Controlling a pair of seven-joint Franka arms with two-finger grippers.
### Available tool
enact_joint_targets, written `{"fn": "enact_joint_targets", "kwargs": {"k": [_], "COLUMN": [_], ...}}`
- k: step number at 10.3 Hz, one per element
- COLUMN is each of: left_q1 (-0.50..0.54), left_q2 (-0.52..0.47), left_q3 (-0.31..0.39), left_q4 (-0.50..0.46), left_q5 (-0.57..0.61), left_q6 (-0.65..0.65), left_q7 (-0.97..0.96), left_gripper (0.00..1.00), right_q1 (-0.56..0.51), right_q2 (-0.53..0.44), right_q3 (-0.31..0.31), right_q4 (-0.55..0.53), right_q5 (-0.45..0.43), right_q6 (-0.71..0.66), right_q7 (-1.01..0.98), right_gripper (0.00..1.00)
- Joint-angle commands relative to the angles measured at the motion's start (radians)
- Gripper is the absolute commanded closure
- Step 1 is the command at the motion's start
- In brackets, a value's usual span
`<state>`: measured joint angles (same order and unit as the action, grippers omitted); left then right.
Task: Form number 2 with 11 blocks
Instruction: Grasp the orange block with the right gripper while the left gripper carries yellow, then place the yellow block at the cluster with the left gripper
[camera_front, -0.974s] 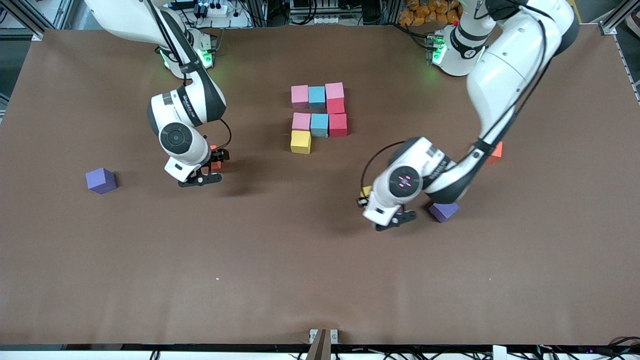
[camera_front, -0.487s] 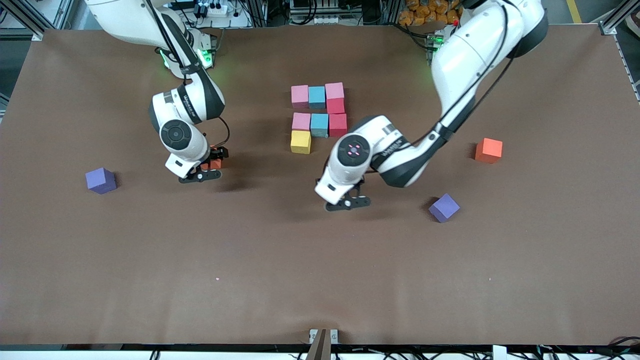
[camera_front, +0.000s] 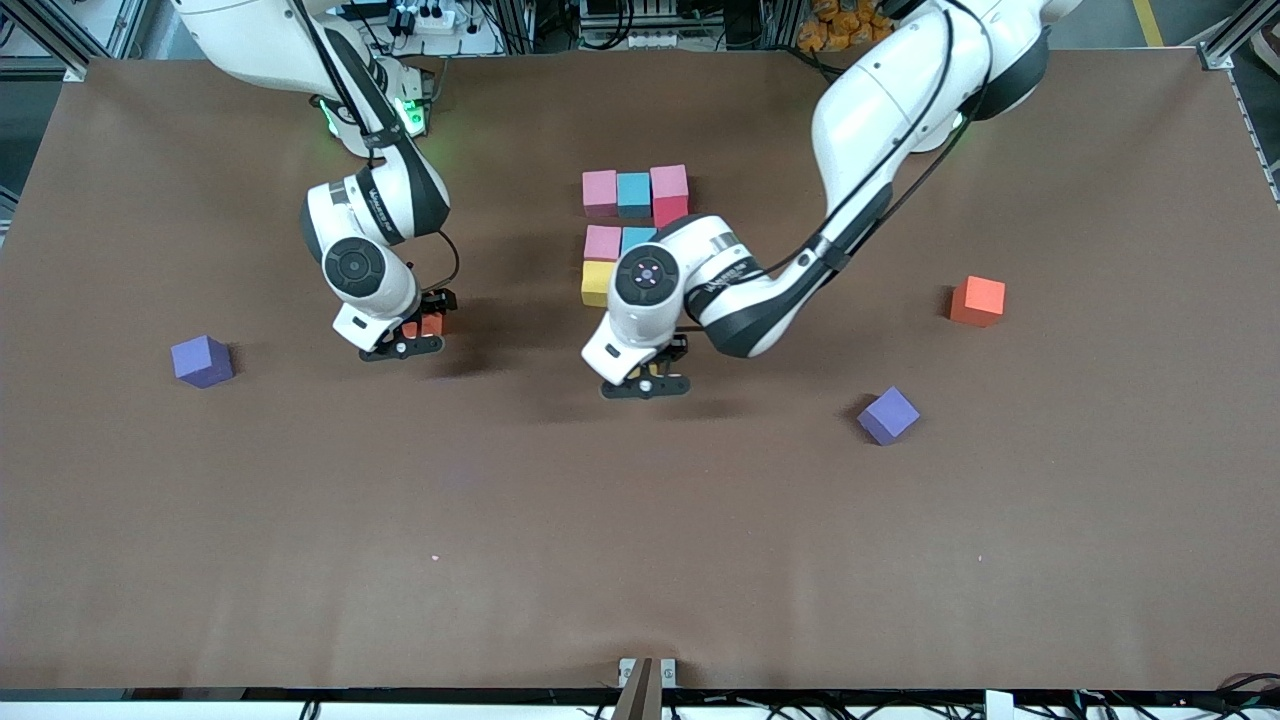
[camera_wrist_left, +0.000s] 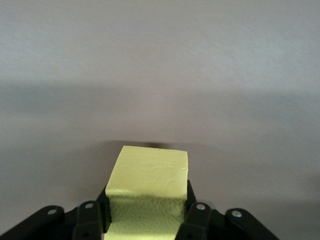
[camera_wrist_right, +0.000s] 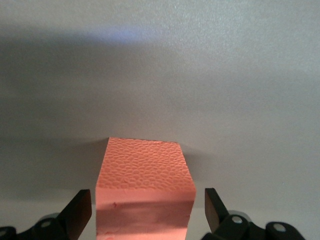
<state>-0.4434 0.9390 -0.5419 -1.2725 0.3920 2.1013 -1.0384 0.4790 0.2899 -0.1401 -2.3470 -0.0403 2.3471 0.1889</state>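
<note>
The left gripper (camera_front: 655, 372) hangs low over the counter with jaws clamped on a yellow cube (camera_wrist_left: 148, 192), while the right gripper (camera_front: 420, 328) straddles an orange cube (camera_wrist_right: 145, 192), jaws apart.

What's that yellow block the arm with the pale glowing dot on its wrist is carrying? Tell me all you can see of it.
The yellow block is a small pale-yellow cube with a matte, finely pebbled, foam-like skin and crisp edges. It sits level between the two black fingers of the left gripper, which press on two facing sides. It hangs above bare brown table, close to the partly built number 2, on the front camera's side of it. Nothing else touches it.
</note>
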Motion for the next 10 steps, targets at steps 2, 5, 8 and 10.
{"fn": "enact_joint_targets", "kwargs": {"k": [2, 5, 8, 10], "left_q1": [-0.133, -0.198, -0.199, -0.199], "left_q2": [0.027, -0.002, -0.005, -0.006], "left_q3": [0.103, 0.175, 0.166, 0.165], "left_q4": [0.058, 0.044, 0.041, 0.044], "left_q5": [-0.091, -0.150, -0.159, -0.182], "left_q6": [-0.014, -0.084, -0.104, -0.100], "left_q7": [0.015, -0.023, -0.029, -0.035], "left_gripper": [0.66, 0.63, 0.64, 0.64], "right_q1": [-0.020, -0.019, -0.014, -0.019], "right_q2": [-0.035, -0.038, -0.047, -0.093], "right_q3": [0.014, 0.016, 0.017, 0.017], "right_q4": [-0.034, -0.044, -0.057, -0.072], "right_q5": [-0.017, -0.015, -0.012, -0.007], "right_q6": [0.011, 0.011, 0.011, 0.012], "right_q7": [-0.003, -0.002, 0.001, 0.004], "right_gripper": [0.00, 0.00, 0.00, 0.00]}}
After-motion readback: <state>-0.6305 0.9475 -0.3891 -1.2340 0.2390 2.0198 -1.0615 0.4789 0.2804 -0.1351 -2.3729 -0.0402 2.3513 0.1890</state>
